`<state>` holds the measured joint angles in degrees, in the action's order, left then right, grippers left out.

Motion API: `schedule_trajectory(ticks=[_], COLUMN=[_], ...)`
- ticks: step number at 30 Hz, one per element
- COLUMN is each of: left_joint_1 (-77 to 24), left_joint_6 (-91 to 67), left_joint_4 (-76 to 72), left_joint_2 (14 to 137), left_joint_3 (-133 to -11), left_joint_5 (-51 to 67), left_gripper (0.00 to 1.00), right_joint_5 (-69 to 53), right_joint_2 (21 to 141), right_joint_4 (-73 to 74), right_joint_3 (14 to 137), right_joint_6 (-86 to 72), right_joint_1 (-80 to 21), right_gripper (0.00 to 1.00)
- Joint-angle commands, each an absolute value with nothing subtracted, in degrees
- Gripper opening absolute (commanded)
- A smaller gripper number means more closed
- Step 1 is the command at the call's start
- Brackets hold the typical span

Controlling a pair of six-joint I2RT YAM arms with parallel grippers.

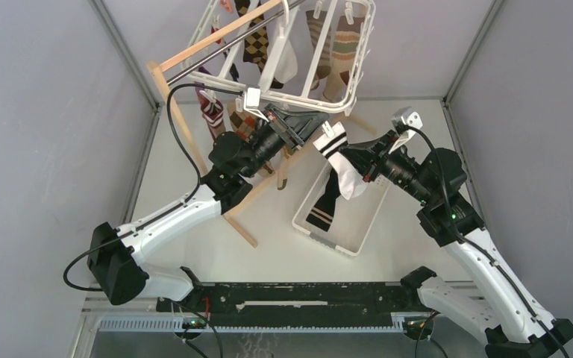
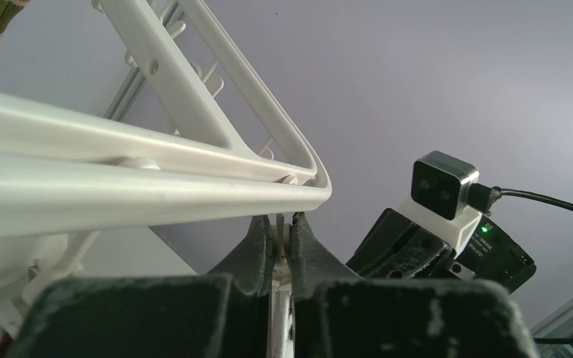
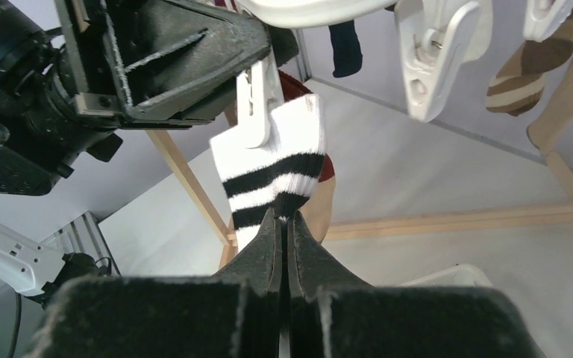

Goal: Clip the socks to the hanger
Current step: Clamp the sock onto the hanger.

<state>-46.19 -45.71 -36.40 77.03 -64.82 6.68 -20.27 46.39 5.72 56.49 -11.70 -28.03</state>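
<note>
Seating sock cuff in clip under hanger rail
left gripper is squeezing the clip, right gripper is pinching the sock just below the hanger – cuff should be going fully in before release.

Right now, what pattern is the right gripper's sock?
Sock: white with black stripes; best in right wrist view.

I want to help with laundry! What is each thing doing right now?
Left jaws: shut, pinching a clip.
Right jaws: shut on the white striped sock.
White striped sock: held up, cuff at the clip.
Hanger: hanging, socks clipped on.
Basket: holds one dark sock.
</note>
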Motion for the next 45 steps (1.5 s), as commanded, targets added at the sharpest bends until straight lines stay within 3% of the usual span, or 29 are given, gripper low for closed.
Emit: schedule_trajectory(ticks=[1,27,33,40,45], left_joint_1=[-46.06,-46.07,-46.08,-46.06,-46.08], left_joint_6=[-46.58,-45.88,-46.4,-46.24,-45.84], left_joint_4=[-37.17,-36.74,-36.74,-36.74,-36.74], left_joint_2=[76.62,76.45,76.86,76.73,76.38], left_joint_3=[-63.73,-63.37,-63.63,-63.63,-63.24], left_joint_5=[8.37,6.85,6.7,6.82,6.62], left_gripper=[0.0,0.01,0.24,0.31,0.42], right_joint_5=[-21.47,-23.95,-24.63,-24.96,-24.22], right_joint_2=[47.46,48.69,48.48,48.92,49.56], right_joint_4=[1.71,1.02,1.03,0.54,0.53], right_joint_3=[59.2,62.43,62.49,62.45,62.45], right_joint_6=[-11.23,-11.27,-11.59,-11.78,-11.71], right_joint_1=[-27.15,-25.99,-25.94,-25.96,-25.97], right_gripper=[0.0,0.0,0.0,0.0,0.0])
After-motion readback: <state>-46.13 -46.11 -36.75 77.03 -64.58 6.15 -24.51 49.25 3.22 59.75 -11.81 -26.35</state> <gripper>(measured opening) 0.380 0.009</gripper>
